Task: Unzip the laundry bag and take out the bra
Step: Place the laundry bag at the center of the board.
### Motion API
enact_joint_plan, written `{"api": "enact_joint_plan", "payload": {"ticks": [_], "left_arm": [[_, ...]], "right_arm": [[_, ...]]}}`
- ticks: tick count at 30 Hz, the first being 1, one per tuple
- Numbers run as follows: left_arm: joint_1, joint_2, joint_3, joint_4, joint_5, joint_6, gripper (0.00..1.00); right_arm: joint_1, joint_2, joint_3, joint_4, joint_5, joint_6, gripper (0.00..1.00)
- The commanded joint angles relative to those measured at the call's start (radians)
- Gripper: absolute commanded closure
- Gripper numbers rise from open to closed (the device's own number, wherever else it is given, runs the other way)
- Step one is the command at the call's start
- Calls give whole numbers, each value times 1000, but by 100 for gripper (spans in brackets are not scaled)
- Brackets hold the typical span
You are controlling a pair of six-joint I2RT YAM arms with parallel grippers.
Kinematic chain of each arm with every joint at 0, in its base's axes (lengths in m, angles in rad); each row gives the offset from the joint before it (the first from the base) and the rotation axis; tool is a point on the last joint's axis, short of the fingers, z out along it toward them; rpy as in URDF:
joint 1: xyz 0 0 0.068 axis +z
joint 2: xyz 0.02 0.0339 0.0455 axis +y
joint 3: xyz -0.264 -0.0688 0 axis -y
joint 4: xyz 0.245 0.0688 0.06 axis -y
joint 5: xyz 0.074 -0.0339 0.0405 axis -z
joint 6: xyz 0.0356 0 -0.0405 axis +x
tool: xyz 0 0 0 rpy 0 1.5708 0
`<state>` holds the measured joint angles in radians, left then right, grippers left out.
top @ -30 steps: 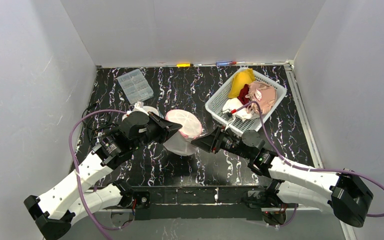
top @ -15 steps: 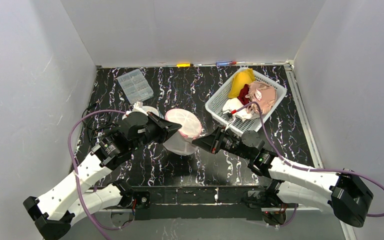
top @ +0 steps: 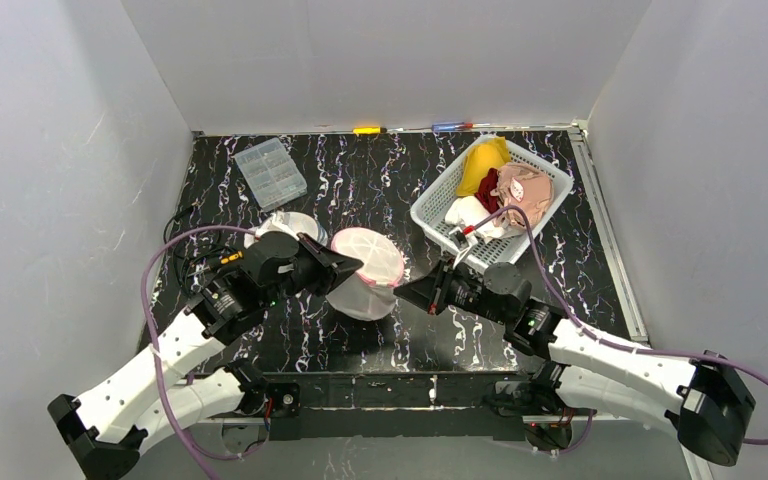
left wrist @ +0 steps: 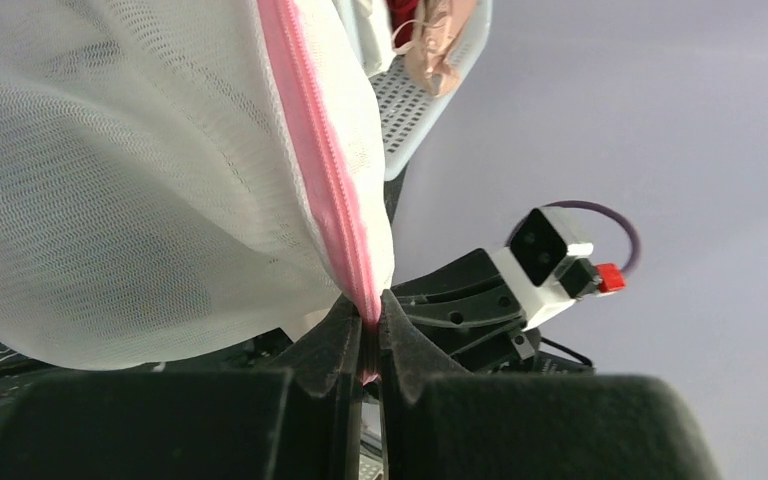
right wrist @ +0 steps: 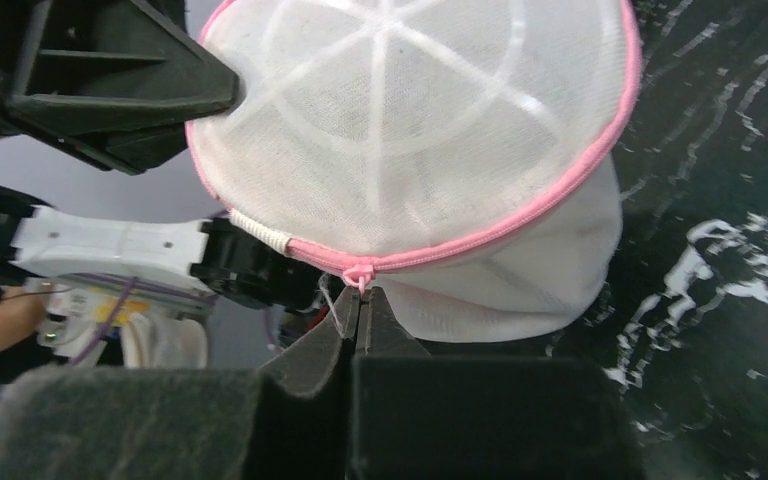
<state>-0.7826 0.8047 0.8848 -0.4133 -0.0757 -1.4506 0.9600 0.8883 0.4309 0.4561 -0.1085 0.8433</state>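
The mesh laundry bag (top: 368, 262) is held up over the table (top: 360, 180), just left of the white basket (top: 435, 195), between both arms. The left gripper (left wrist: 368, 335) is clamped on its pink zipper edge. The right gripper (right wrist: 360, 298) is pinched tight on the zipper pull (right wrist: 358, 272). The zip looks closed.

Through the white mesh of the laundry bag (right wrist: 410, 130) we cannot make out what lies inside. Where the pink zipper (right wrist: 480, 232) meets the right pincer (right wrist: 362, 300), its pull is lost between the pressed-together tips. In the left wrist view, bag and basket (left wrist: 415, 110) run off the top edge. The small objects (top: 368, 130) at the far edge of the desk (top: 360, 180) are too tiny for us to name.
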Motion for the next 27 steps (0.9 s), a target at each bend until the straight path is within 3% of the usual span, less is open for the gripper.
{"api": "enact_joint_plan", "payload": {"ticks": [1, 7, 13, 21, 27], "left_arm": [[4, -9, -47, 27, 46, 36, 100], [3, 30, -97, 78, 109, 76, 100], [4, 115, -83, 141, 146, 273, 100], [25, 403, 12, 308, 315, 534, 100], [87, 572, 66, 403, 407, 562, 100]], "right_arm": [[4, -30, 63, -260, 83, -129, 99], [5, -62, 65, -372, 148, -189, 99], [22, -124, 71, -469, 193, -272, 99], [65, -170, 52, -556, 275, -283, 99], [131, -141, 52, -544, 350, -262, 99]]}}
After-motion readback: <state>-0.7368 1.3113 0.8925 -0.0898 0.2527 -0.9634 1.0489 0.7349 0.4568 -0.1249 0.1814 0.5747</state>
